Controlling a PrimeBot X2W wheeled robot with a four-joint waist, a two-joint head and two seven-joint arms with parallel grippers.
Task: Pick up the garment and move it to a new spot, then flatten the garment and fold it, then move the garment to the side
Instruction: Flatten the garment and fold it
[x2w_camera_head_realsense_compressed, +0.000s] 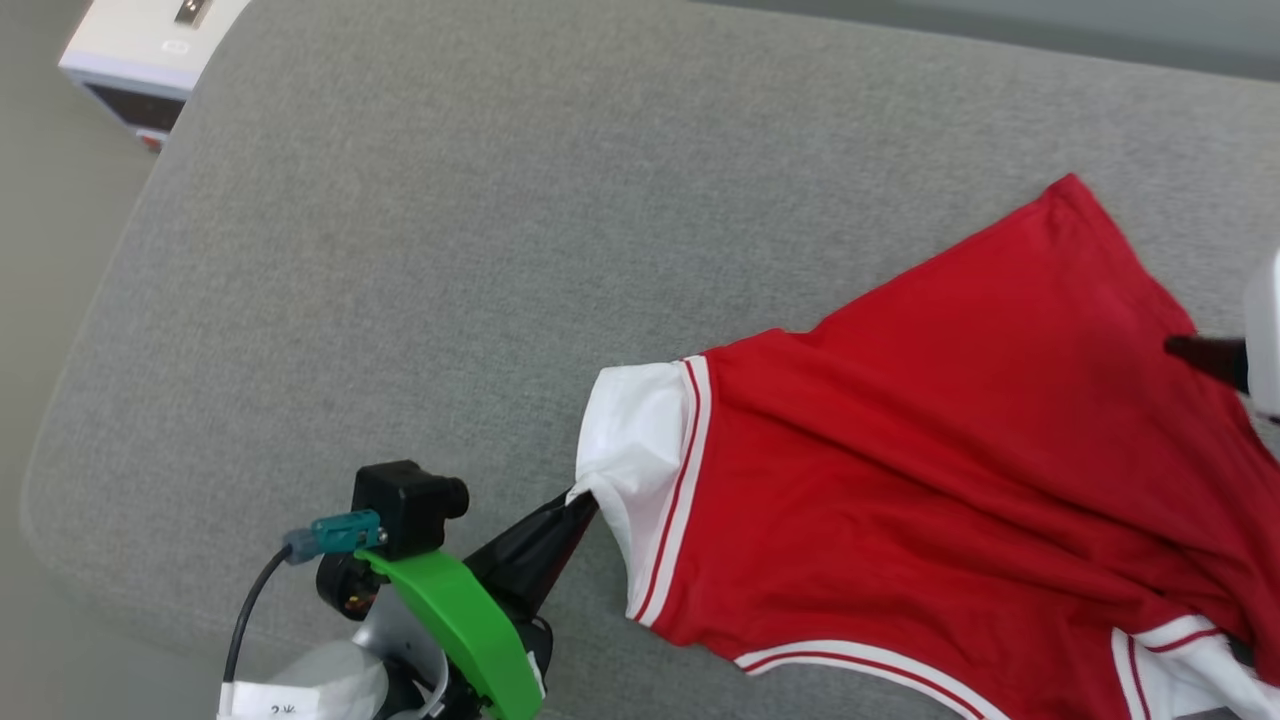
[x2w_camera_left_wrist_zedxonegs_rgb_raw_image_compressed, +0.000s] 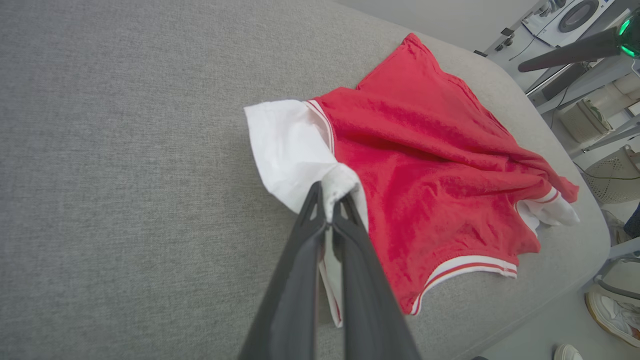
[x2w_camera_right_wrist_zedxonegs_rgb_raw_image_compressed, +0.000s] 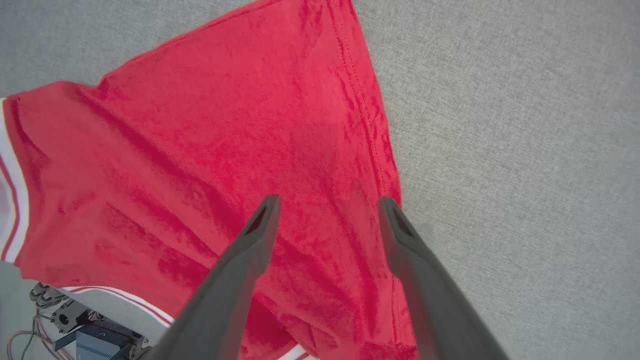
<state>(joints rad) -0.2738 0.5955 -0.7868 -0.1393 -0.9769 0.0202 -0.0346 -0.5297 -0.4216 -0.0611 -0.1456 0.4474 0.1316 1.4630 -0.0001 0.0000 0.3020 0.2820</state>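
A broad grey woven-fabric pad (x2w_camera_head_realsense_compressed: 400, 250) with rounded corners takes up most of the head view, from the upper left to the right edge. On the right half of it lies the garment (x2w_camera_head_realsense_compressed: 950, 430), a red soft jersey T-shirt. It is spread unevenly with long creases. One red corner points toward the upper right of the frame, and the body runs off the lower right corner.

A white short sleeve (x2w_camera_head_realsense_compressed: 635, 440), edged with red-and-white striped trim (x2w_camera_head_realsense_compressed: 690, 480), sits at the bottom centre of the head view. A second white sleeve (x2w_camera_head_realsense_compressed: 1190, 660) is bunched in the lower right corner.

The left gripper (x2w_camera_left_wrist_zedxonegs_rgb_raw_image_compressed: 330, 200) rises from the bottom centre of the left wrist view. Its two long dark fingers are pinched tight on a gathered fold at the edge of the white short sleeve. In the head view it comes in from the lower left, below a bright green curved bracket (x2w_camera_head_realsense_compressed: 460, 620).

The right gripper (x2w_camera_right_wrist_zedxonegs_rgb_raw_image_compressed: 327, 205) fills the bottom centre of the right wrist view with its fingers spread wide and nothing between them. It is poised over the red cloth just beside a stitched edge. The tips hang well clear of the fabric and do not touch it.

A white box (x2w_camera_head_realsense_compressed: 140, 50) sits off the pad in the upper left corner of the head view. A pale shoe (x2w_camera_left_wrist_zedxonegs_rgb_raw_image_compressed: 612, 312) rests on the floor at the lower right of the left wrist view.
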